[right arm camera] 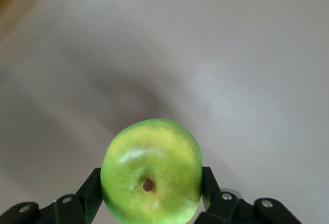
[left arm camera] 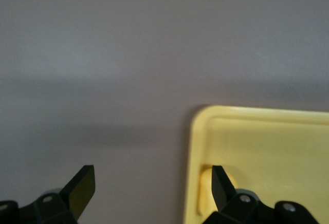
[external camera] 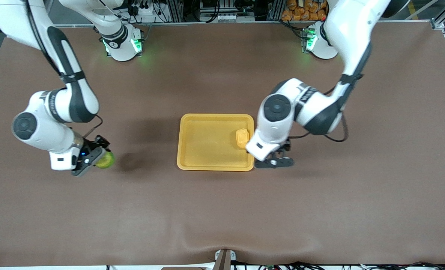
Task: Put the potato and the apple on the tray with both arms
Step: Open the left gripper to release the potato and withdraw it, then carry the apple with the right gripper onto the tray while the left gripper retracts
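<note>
Potato [external camera: 242,138]: pale-yellow oblong lump, slightly bumpy skin; lies in the tray, by the rim at my left arm's end.

Tray [external camera: 203,140]: flat yellow-orange plastic, rounded corners, low raised rim; mid-tabletop.

Apple [right arm camera: 151,171]: round, glossy bright green with yellowish tinge, dark stem dimple; pinched between the black fingers [right arm camera: 92,192] of my right gripper [external camera: 91,159], over the brown matte tabletop [external camera: 222,210] toward my right arm's end.

My left gripper [left arm camera: 149,192]: fingers [left arm camera: 82,189] spread, holding nothing, in the air by the tray's rim on the potato's side.
</note>
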Controlling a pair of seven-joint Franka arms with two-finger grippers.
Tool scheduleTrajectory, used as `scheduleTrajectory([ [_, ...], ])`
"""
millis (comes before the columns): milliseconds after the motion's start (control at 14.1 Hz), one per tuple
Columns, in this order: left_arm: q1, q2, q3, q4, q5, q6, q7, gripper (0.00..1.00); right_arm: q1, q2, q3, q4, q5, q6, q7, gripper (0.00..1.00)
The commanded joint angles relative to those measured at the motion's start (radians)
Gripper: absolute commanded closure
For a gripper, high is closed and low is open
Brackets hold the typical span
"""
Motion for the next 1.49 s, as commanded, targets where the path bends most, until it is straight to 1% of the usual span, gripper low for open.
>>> scheduleTrajectory([
  [0, 0.064, -0.067, -0.010, -0.010, -0.017, -0.073, 0.023, 0.00, 0.060, -0.035, 0.039, 0.001, 0.004, -0.019, 0.030, 0.77],
  [71, 0.087, -0.090, -0.012, -0.012, -0.016, -0.102, 0.026, 0.00, 0.084, -0.045, 0.056, 0.000, 0.004, -0.022, 0.085, 0.77],
  [213, 0.125, -0.138, -0.006, -0.012, -0.017, -0.155, 0.050, 0.00, 0.146, -0.058, 0.059, -0.002, 0.003, -0.043, 0.272, 0.77],
  [284, 0.159, -0.164, -0.006, -0.012, -0.016, -0.160, 0.059, 0.00, 0.164, -0.066, 0.058, -0.002, 0.003, -0.049, 0.349, 0.77],
  [355, 0.195, -0.182, -0.013, -0.013, -0.017, -0.169, 0.093, 0.00, 0.174, -0.069, 0.059, -0.002, 0.003, -0.059, 0.415, 0.77],
  [569, 0.257, -0.245, -0.013, -0.012, -0.039, -0.263, 0.229, 0.00, 0.198, -0.071, 0.061, 0.001, 0.003, -0.065, 0.613, 0.77],
  [782, 0.306, -0.298, -0.012, -0.012, -0.057, -0.323, 0.335, 0.00, 0.264, -0.072, 0.061, 0.004, 0.003, -0.057, 0.925, 0.77],
  [924, 0.332, -0.336, -0.012, -0.012, -0.079, -0.363, 0.389, 0.00, 0.305, -0.063, 0.059, 0.017, 0.001, -0.051, 1.079, 0.78],
  [995, 0.361, -0.353, -0.013, -0.013, -0.105, -0.378, 0.426, 0.00, 0.325, -0.060, 0.059, 0.020, 0.001, -0.047, 1.157, 0.78],
  [1137, 0.394, -0.393, -0.007, -0.013, -0.152, -0.395, 0.511, 0.00, 0.359, -0.054, 0.059, 0.020, 0.001, -0.013, 1.224, 0.78],
  [1279, 0.458, -0.411, -0.013, -0.010, -0.181, -0.418, 0.600, 0.00, 0.375, -0.034, 0.061, 0.020, 0.003, 0.027, 1.235, 0.78],
  [1350, 0.463, -0.445, 0.002, -0.018, -0.203, -0.421, 0.666, 0.00, 0.391, -0.011, 0.059, 0.020, 0.003, 0.059, 1.235, 0.78],
  [1421, 0.446, -0.468, 0.039, -0.021, -0.208, -0.447, 0.712, 0.00, 0.404, 0.007, 0.059, 0.020, 0.003, 0.090, 1.238, 0.78],
])
